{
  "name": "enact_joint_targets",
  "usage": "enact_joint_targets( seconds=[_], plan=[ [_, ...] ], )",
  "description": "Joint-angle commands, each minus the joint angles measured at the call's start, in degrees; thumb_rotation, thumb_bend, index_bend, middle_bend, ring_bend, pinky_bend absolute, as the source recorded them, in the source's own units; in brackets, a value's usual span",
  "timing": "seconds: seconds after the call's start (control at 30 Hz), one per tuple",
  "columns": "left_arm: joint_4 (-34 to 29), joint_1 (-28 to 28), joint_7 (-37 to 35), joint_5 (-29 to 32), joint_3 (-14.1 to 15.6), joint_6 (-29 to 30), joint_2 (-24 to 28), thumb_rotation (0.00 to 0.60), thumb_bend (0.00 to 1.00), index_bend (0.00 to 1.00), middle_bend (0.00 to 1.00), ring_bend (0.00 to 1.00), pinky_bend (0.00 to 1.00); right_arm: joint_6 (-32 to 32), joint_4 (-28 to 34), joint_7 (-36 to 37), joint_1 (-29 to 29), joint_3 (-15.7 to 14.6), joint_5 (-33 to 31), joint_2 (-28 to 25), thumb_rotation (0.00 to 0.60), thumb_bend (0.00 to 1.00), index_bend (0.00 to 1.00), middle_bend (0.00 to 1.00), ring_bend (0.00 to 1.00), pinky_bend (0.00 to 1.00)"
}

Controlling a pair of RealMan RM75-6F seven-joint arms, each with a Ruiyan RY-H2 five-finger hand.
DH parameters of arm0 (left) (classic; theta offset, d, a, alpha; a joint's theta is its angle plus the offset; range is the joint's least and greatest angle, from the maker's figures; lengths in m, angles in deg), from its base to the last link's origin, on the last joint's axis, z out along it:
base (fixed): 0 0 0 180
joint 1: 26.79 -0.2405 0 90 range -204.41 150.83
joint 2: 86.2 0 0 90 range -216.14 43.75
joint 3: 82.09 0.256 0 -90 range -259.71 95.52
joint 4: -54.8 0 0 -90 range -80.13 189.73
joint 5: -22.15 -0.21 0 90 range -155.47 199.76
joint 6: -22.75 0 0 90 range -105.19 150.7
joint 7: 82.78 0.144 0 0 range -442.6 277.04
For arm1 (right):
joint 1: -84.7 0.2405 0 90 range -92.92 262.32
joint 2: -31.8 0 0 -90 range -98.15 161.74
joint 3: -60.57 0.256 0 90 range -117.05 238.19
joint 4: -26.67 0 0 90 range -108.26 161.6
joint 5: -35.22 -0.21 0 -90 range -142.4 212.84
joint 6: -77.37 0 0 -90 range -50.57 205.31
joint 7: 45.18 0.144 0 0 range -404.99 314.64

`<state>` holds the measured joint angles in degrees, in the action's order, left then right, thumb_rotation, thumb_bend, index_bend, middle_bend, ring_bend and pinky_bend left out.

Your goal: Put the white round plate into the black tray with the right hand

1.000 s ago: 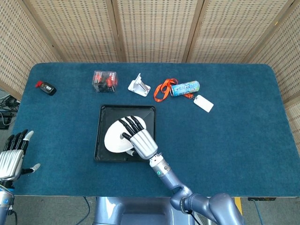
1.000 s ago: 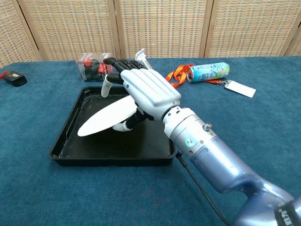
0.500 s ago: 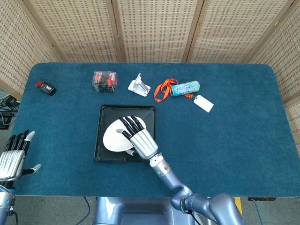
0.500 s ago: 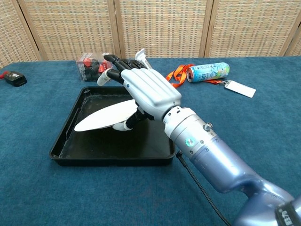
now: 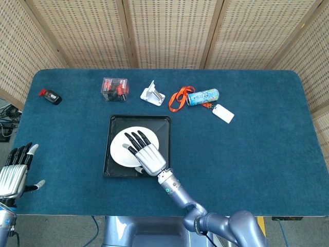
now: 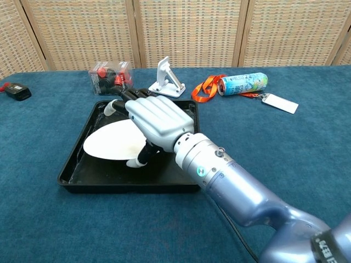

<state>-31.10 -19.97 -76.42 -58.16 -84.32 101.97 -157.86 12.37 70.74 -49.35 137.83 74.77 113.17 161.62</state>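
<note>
Right hand point(image 6: 156, 118) spreads over white round plate point(image 6: 112, 144) in black tray point(image 6: 74, 164), apparently still pinching it.

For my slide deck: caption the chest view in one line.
Right hand holds the white round plate low inside the black rectangular tray on the blue cloth-covered table.

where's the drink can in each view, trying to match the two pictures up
Head view: the drink can lies on its side, up and right of centre, beyond the black tray.
Chest view: the drink can lies at upper right of centre, near the far table edge.
Shared landmark: the orange lanyard lies right beside the can on its left in both.
</note>
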Motion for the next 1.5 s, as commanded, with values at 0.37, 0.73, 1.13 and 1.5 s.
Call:
enact_joint_targets(
  seconds=[0.37, 0.73, 1.13, 1.5],
  plan=[
    [-0.20, 0.00, 0.22, -0.03, 0.18, -0.11, 0.09, 0.600, 0.00, 0.00, 0.00, 0.00, 0.00, 5.71, 7.51, -8.05, -3.05, -0.09, -3.02, -4.99, 0.600, 0.00, 0.23, 0.00, 0.00, 0.00],
    [-0.50, -0.14, 0.55, -0.59, 0.29, 0.59, 0.10, 0.600, 0.00, 0.00, 0.00, 0.00, 0.00, 2.58, 17.06, -14.29, -7.10, -0.55, -3.35, -11.75, 0.600, 0.00, 0.22, 0.00, 0.00, 0.00],
    [-0.81, -0.46, 1.30, -1.36, 0.29, 1.90, 0.03, 0.600, 0.00, 0.00, 0.00, 0.00, 0.00, -13.41, 30.14, -10.29, -17.39, -4.18, 4.43, -25.94, 0.600, 0.00, 0.23, 0.00, 0.00, 0.00],
    [-2.80, -1.00, 4.80, -3.25, 0.39, 4.71, 0.05, 0.600, 0.00, 0.00, 0.00, 0.00, 0.00, -23.61, 37.38, -5.97, -31.11, -14.06, 8.95, -41.34, 0.600, 0.00, 0.08, 0.00, 0.00, 0.00]
  ],
)
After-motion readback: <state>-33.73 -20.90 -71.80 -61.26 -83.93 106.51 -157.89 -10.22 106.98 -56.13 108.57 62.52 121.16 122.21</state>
